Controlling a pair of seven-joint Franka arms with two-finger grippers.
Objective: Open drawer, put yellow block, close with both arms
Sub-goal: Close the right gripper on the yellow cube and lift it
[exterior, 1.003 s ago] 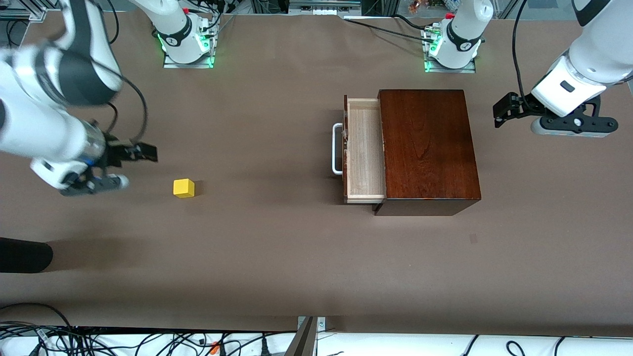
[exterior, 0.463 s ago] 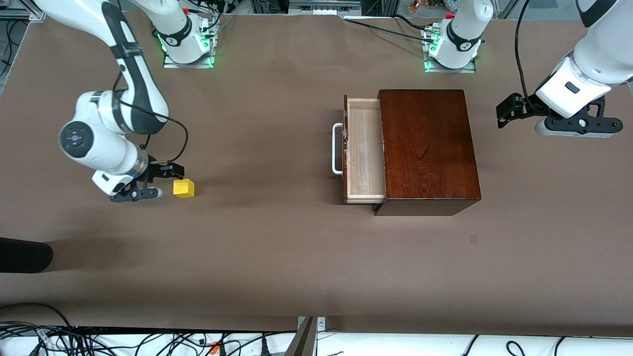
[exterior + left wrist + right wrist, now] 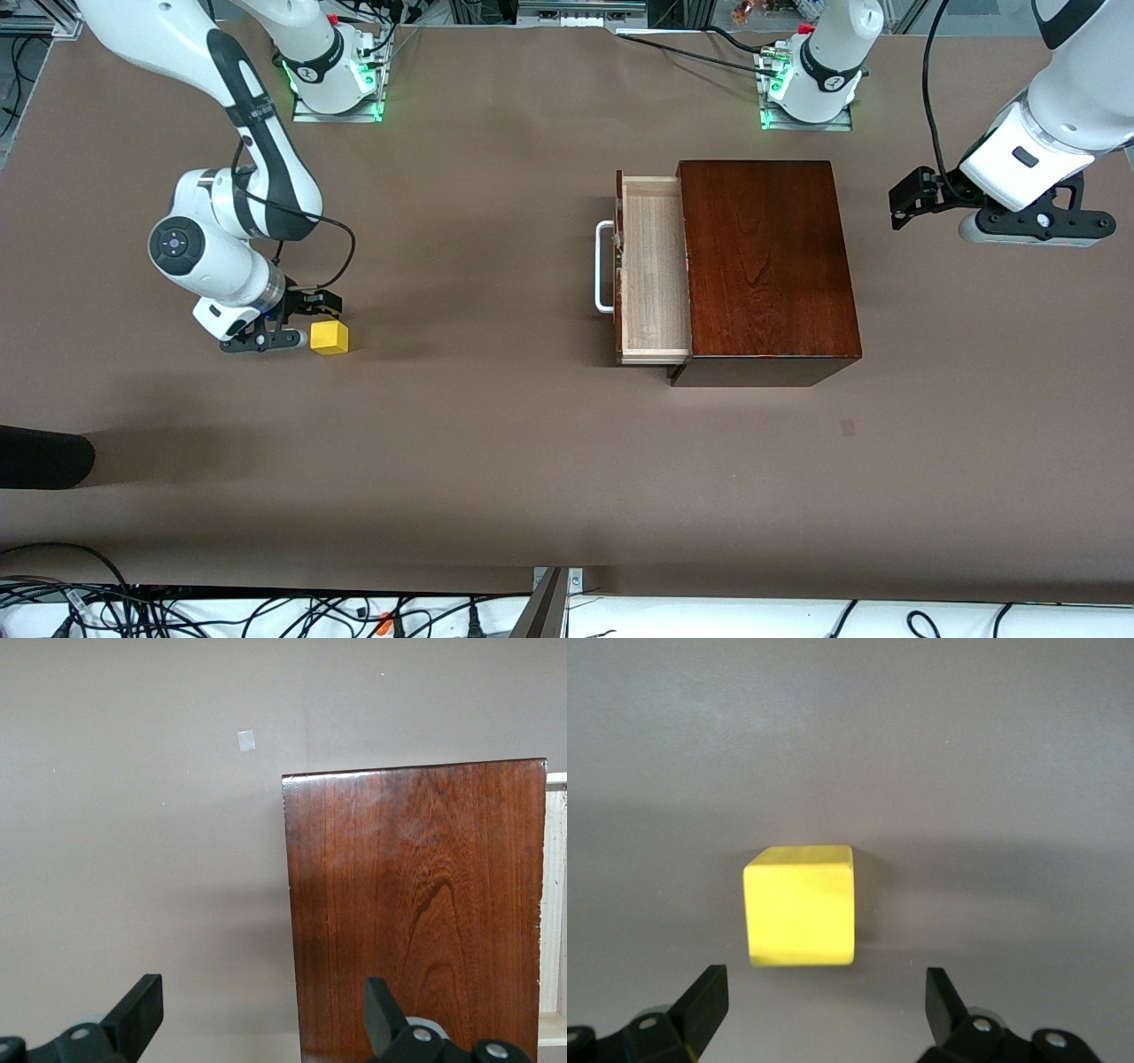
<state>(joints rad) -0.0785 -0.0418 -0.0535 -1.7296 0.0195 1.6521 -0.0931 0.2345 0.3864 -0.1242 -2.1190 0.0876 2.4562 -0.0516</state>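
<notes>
Drawer point(image 3: 654, 270) stands pulled out of the box point(image 3: 766, 266) and empty; the block point(image 3: 330, 338) lies on the table point(image 3: 496, 443) toward the right arm's end, not yet grasped. Right gripper point(image 3: 306, 321), jaws wide, sits low just beside it, holding nothing. Left gripper point(image 3: 912, 197), wide open and empty, waits over the table beside the box.

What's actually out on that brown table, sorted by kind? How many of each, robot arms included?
White jointed robot arms with black grippers: 2, the right gripper beside the cube, the left gripper waiting at its own end of the table.
Small bright yellow cubes: 1
Glossy mahogany-coloured wooden boxes: 1
Pale-wood drawers, pulled open: 1
White metal U-shaped handles: 1
Total: 6
</notes>
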